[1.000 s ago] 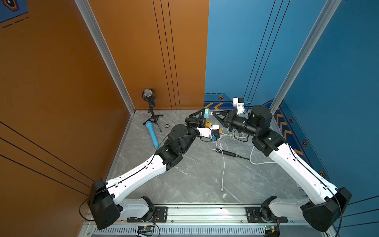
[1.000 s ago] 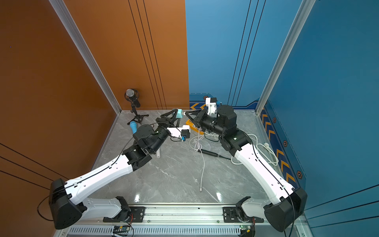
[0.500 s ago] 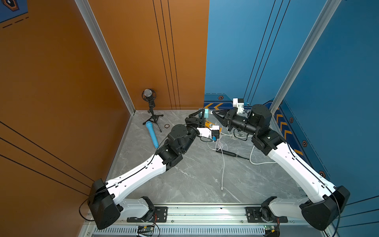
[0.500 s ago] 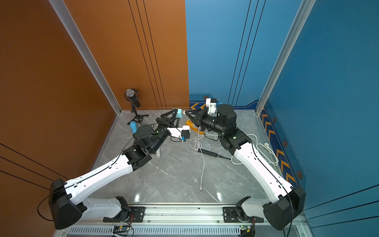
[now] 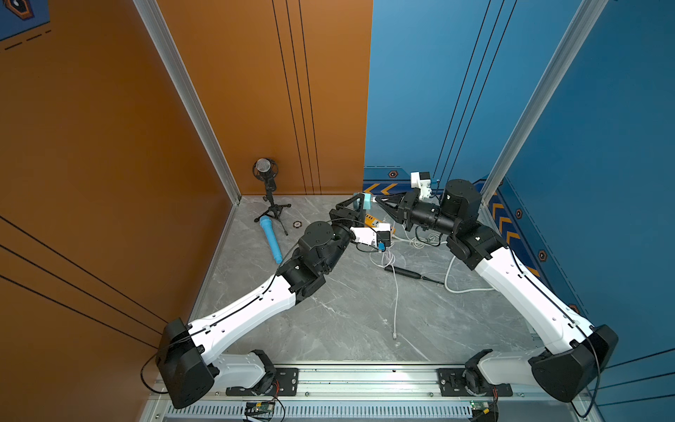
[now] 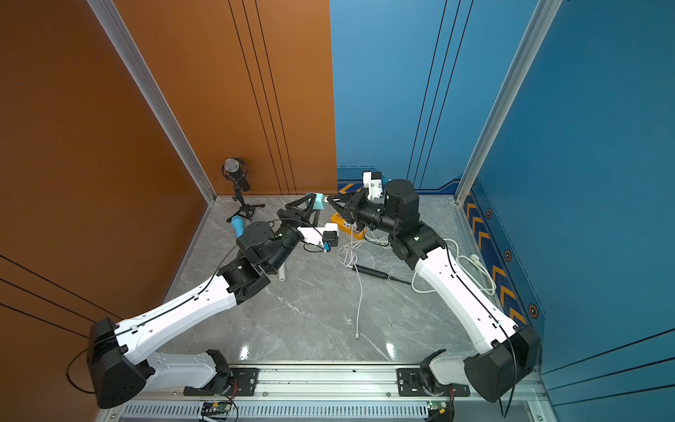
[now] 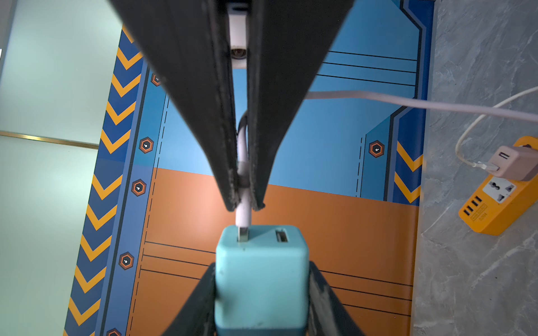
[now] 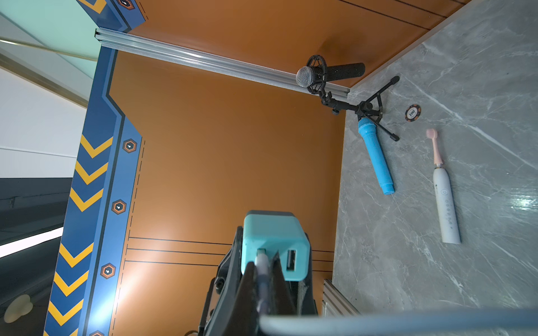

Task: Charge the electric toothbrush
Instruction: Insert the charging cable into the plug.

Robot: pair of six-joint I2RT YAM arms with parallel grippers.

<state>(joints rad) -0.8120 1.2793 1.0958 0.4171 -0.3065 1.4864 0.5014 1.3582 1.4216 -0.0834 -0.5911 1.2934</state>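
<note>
The electric toothbrush [image 8: 445,203], white with a pink head, lies flat on the grey table; in a top view only its white end [image 6: 282,276] shows under the left arm. My left gripper [image 7: 262,267] is shut on a teal USB charger cube [image 7: 262,276], held in the air near the back wall in both top views [image 5: 366,202] [image 6: 318,202]. My right gripper [image 8: 263,261] faces it, shut on the white USB plug [image 7: 243,215]. The plug's metal tip sits in one of the cube's two ports. The white cable [image 7: 407,103] trails off toward the table.
An orange power strip [image 7: 495,200] with a pinkish adapter [image 7: 515,163] lies below the grippers. A microphone on a tripod [image 5: 266,179], a blue toy microphone [image 5: 271,239], a poker chip [image 8: 412,112], a black pen-like rod [image 5: 405,272] and loose white cable [image 5: 396,288] are on the table.
My right gripper has edged slightly toward the teal cube with the plug. The left arm has held still.
</note>
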